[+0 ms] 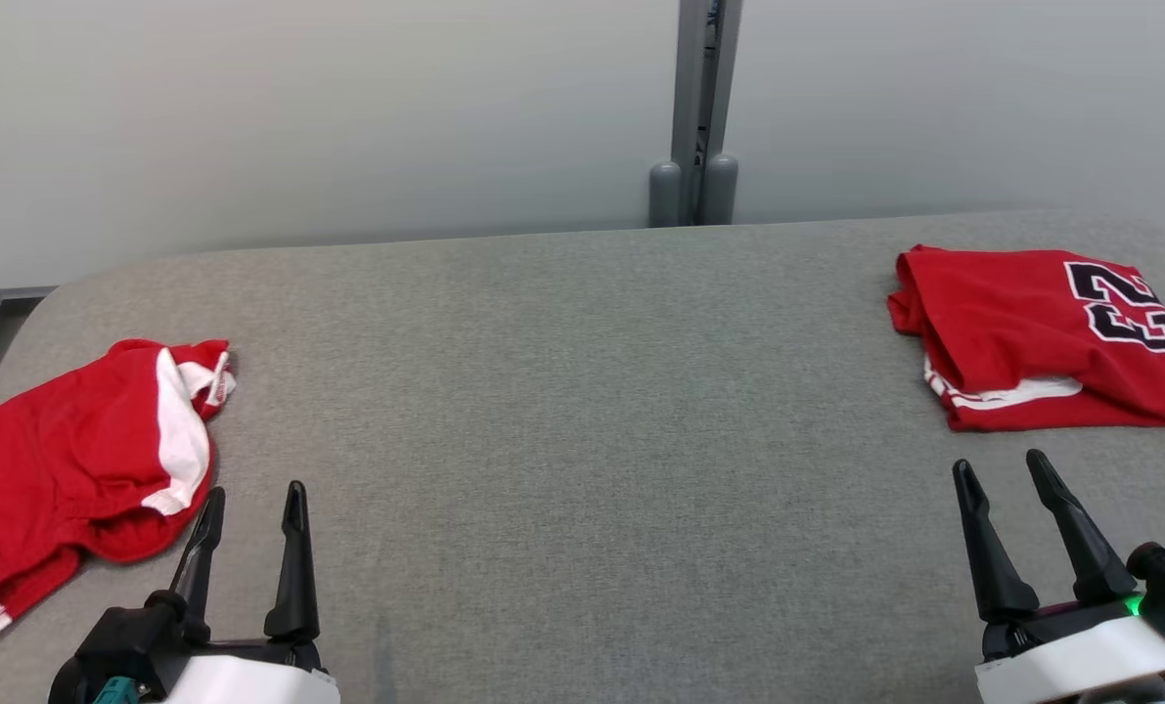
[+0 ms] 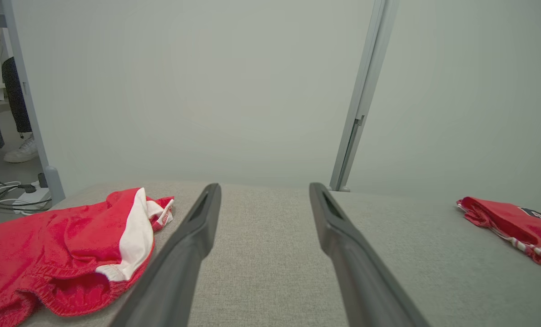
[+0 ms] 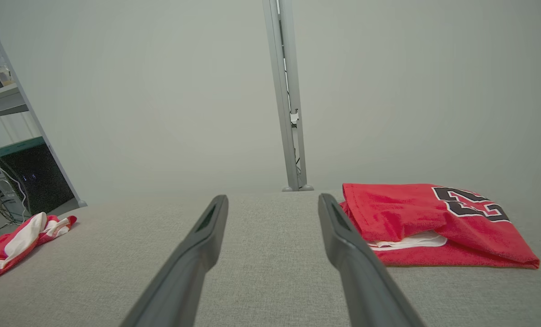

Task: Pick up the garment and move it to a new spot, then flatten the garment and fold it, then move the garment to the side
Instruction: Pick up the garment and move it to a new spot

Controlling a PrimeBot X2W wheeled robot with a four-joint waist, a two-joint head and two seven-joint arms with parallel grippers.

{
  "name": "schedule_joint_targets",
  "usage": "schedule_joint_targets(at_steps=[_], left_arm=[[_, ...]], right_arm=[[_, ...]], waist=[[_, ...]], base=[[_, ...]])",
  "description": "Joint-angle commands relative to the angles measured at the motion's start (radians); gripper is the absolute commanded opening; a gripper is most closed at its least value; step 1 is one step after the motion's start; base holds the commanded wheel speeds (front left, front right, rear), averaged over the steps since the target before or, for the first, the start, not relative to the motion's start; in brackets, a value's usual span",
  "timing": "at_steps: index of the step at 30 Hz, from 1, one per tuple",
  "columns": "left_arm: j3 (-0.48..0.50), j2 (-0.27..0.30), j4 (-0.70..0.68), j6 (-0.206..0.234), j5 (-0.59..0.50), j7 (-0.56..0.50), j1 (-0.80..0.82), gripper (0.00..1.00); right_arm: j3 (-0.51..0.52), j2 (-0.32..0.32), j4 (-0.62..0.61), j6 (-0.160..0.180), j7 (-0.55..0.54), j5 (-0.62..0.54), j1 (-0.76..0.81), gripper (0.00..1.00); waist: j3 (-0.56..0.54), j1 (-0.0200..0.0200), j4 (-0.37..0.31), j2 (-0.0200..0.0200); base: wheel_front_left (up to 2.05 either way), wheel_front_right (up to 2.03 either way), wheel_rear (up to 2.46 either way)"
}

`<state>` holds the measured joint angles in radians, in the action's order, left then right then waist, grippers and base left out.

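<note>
On the grey fabric table (image 1: 582, 391), a crumpled red-and-white garment (image 1: 64, 460) lies far left just beside the left gripper (image 1: 255, 491), a folded red jersey (image 1: 1032, 342) far right near the right gripper (image 1: 999, 462), both with fingers spread and empty.

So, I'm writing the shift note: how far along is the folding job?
Partly done: the jersey lies folded at the right of the table. In hand: nothing; the left gripper and right gripper are open and empty, near the front edge. Left: the shorts lie crumpled at the left, not yet moved, flattened or folded.
</note>
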<state>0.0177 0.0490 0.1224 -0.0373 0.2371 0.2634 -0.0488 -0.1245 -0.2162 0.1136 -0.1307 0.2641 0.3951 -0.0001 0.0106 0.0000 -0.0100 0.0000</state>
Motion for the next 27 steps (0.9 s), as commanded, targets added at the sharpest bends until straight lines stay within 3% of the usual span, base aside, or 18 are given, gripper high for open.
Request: schedule_joint_targets(at_steps=[1,13,21,27], left_arm=[[0.005,0.003,0.006,0.005,-0.009,0.001,0.012,1.0],[0.029,0.003,0.036,-0.003,-0.022,0.001,0.005,1.0],[0.046,0.003,0.042,0.001,-0.01,0.001,0.011,1.0],[0.046,0.015,0.051,-0.002,-0.016,-0.007,0.04,1.0]], right_arm=[[-0.006,-0.002,0.006,0.0,0.0,0.002,0.004,1.0],[-0.053,0.008,0.033,0.0,0.0,0.01,-0.015,1.0],[-0.074,0.007,0.04,0.0,0.0,0.004,-0.03,1.0],[-0.088,0.003,0.039,0.0,0.0,0.003,-0.044,1.0]], waist=[[-0.009,0.0,0.047,0.0],[-0.017,0.0,0.243,0.0],[-0.012,0.0,0.298,0.0],[0.005,0.0,0.302,0.0]], base=[[0.0,0.0,0.0],[0.0,0.0,0.0],[0.0,0.0,0.0],[0.0,0.0,0.0]])
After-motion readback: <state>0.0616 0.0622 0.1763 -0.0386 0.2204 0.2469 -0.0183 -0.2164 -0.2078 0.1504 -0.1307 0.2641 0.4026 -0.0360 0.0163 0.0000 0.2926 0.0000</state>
